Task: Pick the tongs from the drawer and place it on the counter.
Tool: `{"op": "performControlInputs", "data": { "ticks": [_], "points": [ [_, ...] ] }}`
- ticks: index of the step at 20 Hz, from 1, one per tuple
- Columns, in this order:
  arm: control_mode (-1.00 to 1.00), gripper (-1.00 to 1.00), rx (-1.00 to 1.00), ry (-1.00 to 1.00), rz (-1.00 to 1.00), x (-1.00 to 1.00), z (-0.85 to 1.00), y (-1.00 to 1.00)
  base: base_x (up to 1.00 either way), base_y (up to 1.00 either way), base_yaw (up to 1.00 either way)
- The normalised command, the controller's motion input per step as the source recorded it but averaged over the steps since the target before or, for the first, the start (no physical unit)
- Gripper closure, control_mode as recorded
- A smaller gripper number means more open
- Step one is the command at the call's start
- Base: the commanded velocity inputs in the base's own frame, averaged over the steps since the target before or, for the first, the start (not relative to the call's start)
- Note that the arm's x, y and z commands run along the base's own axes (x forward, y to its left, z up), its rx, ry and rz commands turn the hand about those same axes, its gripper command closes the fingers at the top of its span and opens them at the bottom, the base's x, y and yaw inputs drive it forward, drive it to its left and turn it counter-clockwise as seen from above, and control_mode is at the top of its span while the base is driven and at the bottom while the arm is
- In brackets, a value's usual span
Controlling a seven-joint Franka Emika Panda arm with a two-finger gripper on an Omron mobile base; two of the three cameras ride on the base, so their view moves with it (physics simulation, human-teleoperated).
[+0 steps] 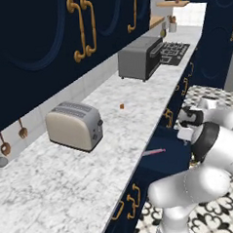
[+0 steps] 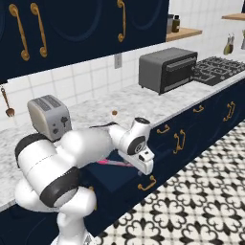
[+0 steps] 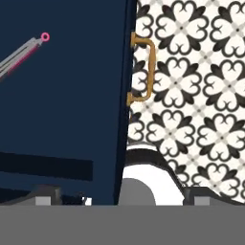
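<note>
Nearest, low over the pulled-out drawer (image 2: 115,178), hangs the gripper (image 2: 143,165), wrist bent down above the drawer's front edge; fingertips barely visible at the bottom of the hand view, so spread or pressed together cannot be told. Holds nothing visible.

Just below and beyond, inside the drawer's navy floor (image 3: 62,105), lie the tongs (image 3: 21,55): thin, pink and grey, ending in a small pink ring, angled up to the right in the upper left of the hand view, well apart from the fingers. Seen in the left base view as a pink sliver (image 1: 154,152) poking out just past the counter's edge, and in the right base view as a pink strip (image 2: 115,163) beside the wrist, partly hidden by the arm. Curved brass handle (image 3: 146,69) on the drawer's front, over black-and-white patterned floor tiles (image 3: 201,76).

Above, the counter (image 1: 69,189), white-grey marble, running long toward the back. On it a cream toaster (image 1: 74,126), standing upright near the wall. Further along, a small brown speck of an object (image 1: 122,106), too small to identify. Further still, a grey toaster oven (image 1: 139,57), then a black stovetop (image 1: 173,51) at the far end.

Along the wall, navy upper cabinets (image 1: 31,40) with long brass handles, and hanging spoons (image 1: 4,147) at the left.
</note>
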Motion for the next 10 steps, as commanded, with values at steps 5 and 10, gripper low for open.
{"op": "performControlInputs", "data": {
  "ticks": [5, 10],
  "points": [
    [-1.0, -1.0, 0.0, 0.11, -0.01, 0.47, -0.6, -0.4, 0.0, 0.0, 0.0],
    [-1.0, -1.0, 0.0, 0.01, -0.01, 0.64, -0.55, -0.05, 0.0, 0.0, 0.0]
  ]
}}
